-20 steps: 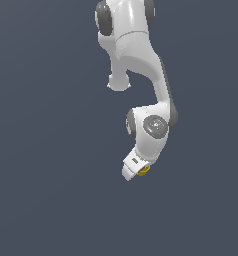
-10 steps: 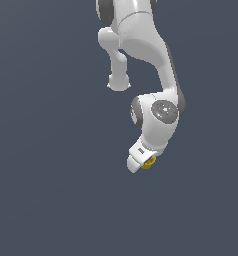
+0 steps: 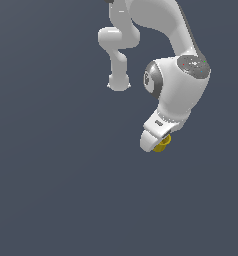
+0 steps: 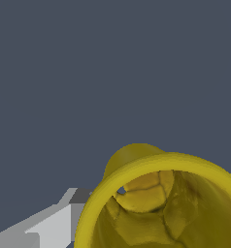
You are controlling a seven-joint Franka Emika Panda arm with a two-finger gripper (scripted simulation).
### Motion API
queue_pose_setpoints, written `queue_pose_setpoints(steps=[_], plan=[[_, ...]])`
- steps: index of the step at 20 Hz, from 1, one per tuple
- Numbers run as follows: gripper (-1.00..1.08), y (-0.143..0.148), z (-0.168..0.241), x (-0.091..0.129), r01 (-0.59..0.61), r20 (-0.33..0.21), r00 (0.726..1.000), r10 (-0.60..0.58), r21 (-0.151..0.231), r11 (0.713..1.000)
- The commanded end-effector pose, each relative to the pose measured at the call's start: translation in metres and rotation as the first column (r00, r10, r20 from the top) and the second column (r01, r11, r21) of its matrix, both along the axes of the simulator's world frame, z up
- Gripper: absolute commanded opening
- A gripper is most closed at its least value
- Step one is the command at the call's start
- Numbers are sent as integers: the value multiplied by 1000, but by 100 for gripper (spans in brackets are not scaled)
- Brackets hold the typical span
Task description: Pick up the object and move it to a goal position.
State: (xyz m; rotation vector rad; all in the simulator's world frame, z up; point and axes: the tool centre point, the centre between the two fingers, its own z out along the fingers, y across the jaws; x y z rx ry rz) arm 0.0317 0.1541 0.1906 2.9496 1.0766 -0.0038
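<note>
The object is a small yellow cup [image 3: 163, 143] with a hollow top. It sits at the tip of my white gripper [image 3: 158, 145], partly hidden by the hand. In the wrist view the yellow cup [image 4: 161, 203] fills the near field with its open mouth toward the camera. One grey-white finger [image 4: 54, 225] lies against its side. The other finger is hidden behind the cup. The gripper is shut on the cup. No goal marker shows.
The white arm [image 3: 181, 80] bends down from the top of the exterior view. The ground around it is a plain dark grey surface [image 3: 51, 190] with no other objects in view.
The gripper with the yellow cup has moved toward the exterior view's right and upward. The arm's elbow has swung right with it. The cup stays in the gripper.
</note>
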Motion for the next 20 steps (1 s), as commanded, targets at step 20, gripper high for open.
queue_pose_setpoints(steps=[20], plan=[[-100,80,208,-59,0,2,1000,0,2,1000]])
